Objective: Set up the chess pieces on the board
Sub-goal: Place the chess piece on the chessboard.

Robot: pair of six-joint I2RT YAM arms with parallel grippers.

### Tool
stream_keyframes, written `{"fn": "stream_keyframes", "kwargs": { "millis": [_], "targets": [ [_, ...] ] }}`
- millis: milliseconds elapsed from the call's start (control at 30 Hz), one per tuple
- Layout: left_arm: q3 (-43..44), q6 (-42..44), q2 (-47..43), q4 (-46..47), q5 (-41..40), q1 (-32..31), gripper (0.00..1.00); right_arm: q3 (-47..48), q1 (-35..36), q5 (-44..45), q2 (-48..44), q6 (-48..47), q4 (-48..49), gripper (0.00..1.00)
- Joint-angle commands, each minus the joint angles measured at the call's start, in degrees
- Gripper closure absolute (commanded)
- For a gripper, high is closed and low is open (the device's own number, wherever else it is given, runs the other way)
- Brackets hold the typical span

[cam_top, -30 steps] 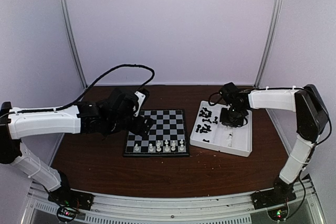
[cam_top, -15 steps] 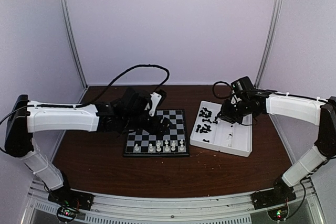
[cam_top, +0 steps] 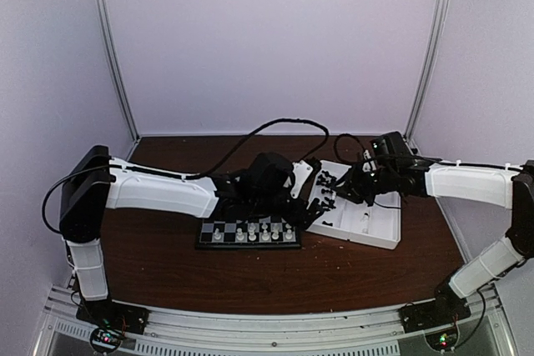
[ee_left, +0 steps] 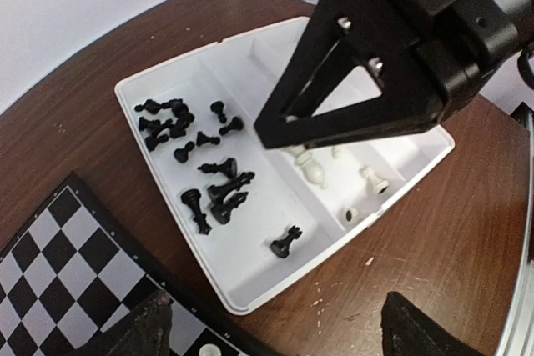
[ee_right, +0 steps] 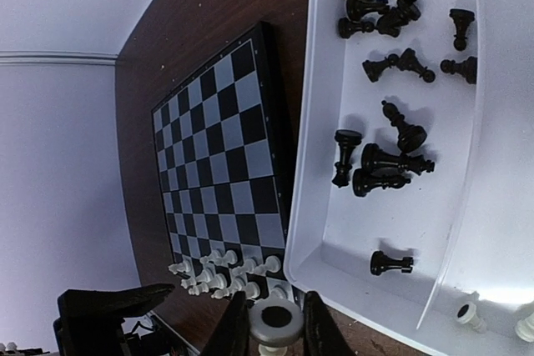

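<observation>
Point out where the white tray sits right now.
In the top view the white tray lies just right of the board; the right end effector, holding a white piece, hangs over it.

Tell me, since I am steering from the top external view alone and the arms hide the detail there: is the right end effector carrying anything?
Observer: Yes. In the right wrist view, the right end effector is shut on a white chess piece, seen from its round base.
Operator: And the left end effector, is it free for a pick?
Observer: It looks free. In the left wrist view, the left end effector is open, with its fingers wide apart and nothing between them.
</observation>
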Motion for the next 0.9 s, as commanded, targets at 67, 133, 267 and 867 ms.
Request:
{"fn": "stream_keyframes", "kwargs": {
  "millis": [67, 133, 267, 867],
  "targets": [
    [3.77, 1.64, 1.63, 4.7, 2.05, 0.25, 0.15, -1.92, 1.26, -1.57, -3.55, 2.3, 4.94, 0.8],
    [4.71, 1.44, 2.4, 4.17, 1.82, 0.19, 0.17, -2.2, 1.66, -1.89, -3.74, 2.73, 5.3, 0.8],
    [5.52, 1.48, 3.25, 4.46, 2.07, 0.19, 0.23, -3.02, 1.85, -1.58, -5.0, 3.34, 5.68, 0.8],
    [3.41, 8.73, 6.45, 14.65, 5.85, 0.19, 0.33, -7.2, 2.09, -5.44, -7.15, 9.11, 9.89, 0.79]
  ]
}}
